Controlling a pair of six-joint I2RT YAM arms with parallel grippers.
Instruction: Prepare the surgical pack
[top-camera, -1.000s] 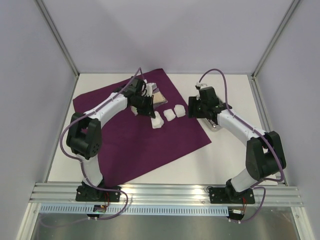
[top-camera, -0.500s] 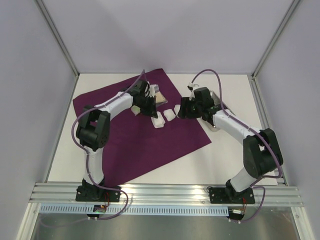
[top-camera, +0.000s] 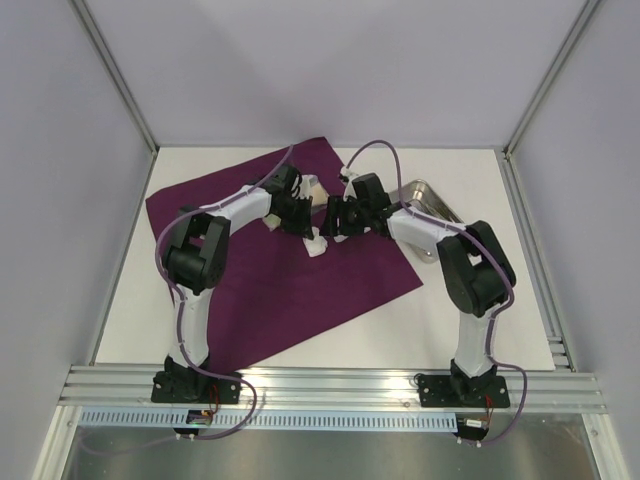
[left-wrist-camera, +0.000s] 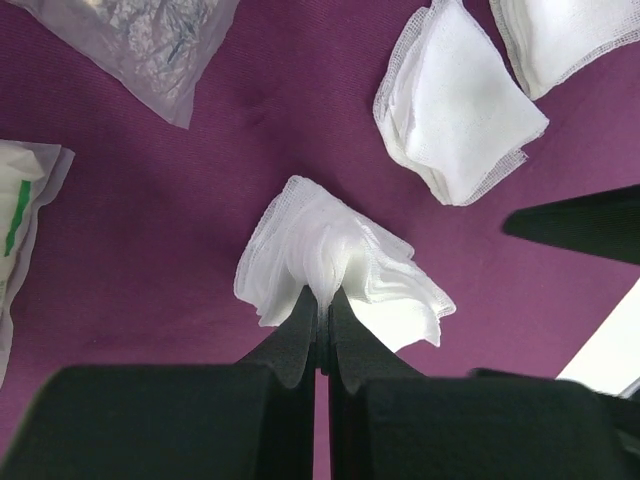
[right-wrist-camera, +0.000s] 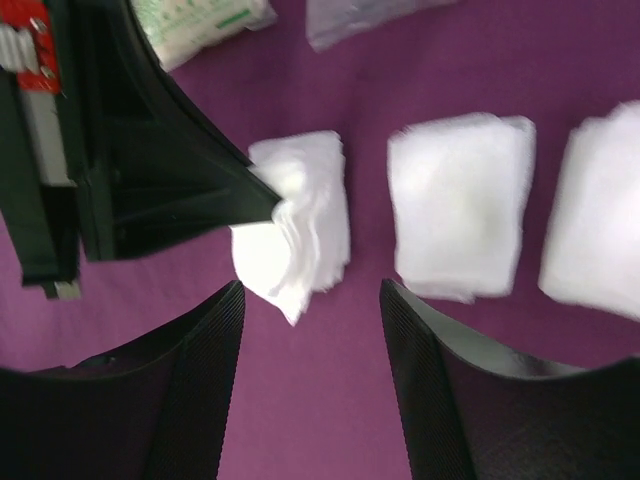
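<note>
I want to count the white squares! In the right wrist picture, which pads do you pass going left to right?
First the crumpled gauze pad → the flat middle gauze pad → the gauze pad at the right edge.

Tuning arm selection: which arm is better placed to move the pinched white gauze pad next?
Left. The left claw is shut on the crumpled white gauze pad on the deep-purple fabric cloth; the right claw hangs open over it, gripping nothing.
</note>
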